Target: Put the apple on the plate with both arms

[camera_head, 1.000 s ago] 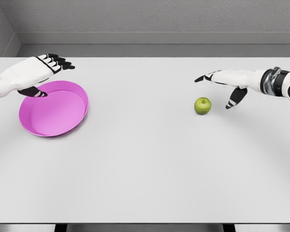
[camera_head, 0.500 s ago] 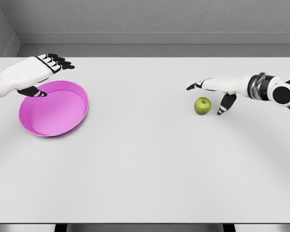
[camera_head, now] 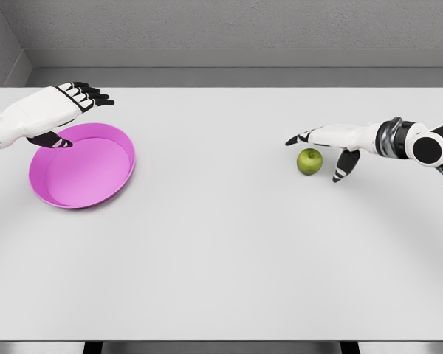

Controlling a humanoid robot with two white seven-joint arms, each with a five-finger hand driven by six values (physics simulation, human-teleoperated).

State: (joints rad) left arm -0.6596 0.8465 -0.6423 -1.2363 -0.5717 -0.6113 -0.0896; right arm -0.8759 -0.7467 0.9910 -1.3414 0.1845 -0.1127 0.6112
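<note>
Two hands are in view. We note the right hand [camera_head: 332, 141] at mid-right, fingers spread, arched over the small green apple [camera_head: 309, 161], grasping nothing. We see the left hand [camera_head: 53, 110] open above the pink plate [camera_head: 96, 193] at upper left.

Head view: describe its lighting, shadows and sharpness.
Head view: flat, even light, no glare; only faint soft shading under the apple and inside the plate; table edges bow slightly; both hands, left and right, render sharp.
</note>
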